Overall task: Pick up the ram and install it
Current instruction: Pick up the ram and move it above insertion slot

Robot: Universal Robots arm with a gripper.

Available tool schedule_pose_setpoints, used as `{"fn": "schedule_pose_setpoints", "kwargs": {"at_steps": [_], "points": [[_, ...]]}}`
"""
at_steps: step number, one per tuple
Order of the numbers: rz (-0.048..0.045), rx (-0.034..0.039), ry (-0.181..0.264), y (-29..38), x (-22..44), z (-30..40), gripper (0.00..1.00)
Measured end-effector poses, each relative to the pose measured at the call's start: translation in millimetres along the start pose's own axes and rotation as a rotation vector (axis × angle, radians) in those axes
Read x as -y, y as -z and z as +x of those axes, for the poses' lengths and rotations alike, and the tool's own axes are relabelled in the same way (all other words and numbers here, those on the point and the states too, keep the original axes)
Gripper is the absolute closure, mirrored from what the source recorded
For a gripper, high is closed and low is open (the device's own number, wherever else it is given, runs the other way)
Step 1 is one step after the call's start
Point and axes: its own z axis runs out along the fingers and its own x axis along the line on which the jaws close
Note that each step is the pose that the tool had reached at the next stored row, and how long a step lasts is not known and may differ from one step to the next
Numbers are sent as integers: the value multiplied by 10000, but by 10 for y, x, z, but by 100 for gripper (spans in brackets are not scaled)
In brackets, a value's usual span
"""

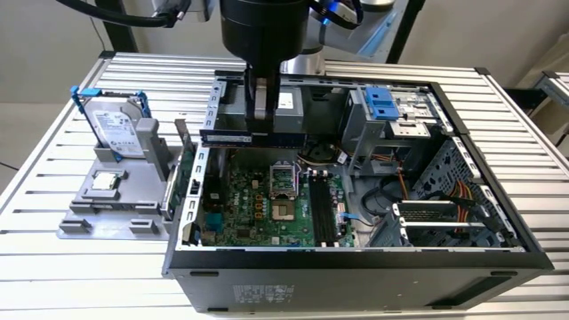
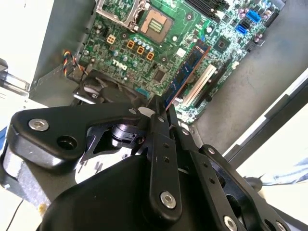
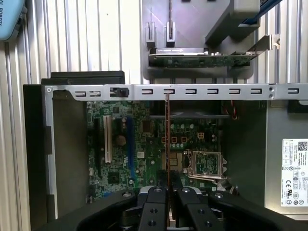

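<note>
My black tool (image 3: 167,192) is clamped shut on the ram (image 3: 167,139), a thin, long bluish-green circuit-board stick with dark chips, gripped near its middle. The stick hangs level above the green motherboard (image 1: 258,207) inside the open dark grey computer case (image 1: 356,257), not touching it. Beyond the case, on the ribbed aluminium tabletop (image 1: 89,267), a grey plastic holder (image 1: 89,220) carries a silver hard drive (image 1: 116,127).

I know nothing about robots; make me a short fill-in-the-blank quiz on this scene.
1. The gripper is ____ on the ram.
2. The ram hangs ____ the motherboard, not yet in a slot.
3. The hard drive sits outside the computer case, on the exterior view's ____.
Missing words: shut; above; left.
</note>
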Motion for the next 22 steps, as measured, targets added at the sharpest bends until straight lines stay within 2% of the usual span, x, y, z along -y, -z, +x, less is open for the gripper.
{"fn": "schedule_pose_setpoints", "kwargs": {"at_steps": [22], "points": [[-12, 0, 0, 0, 185, -7, 100]]}}
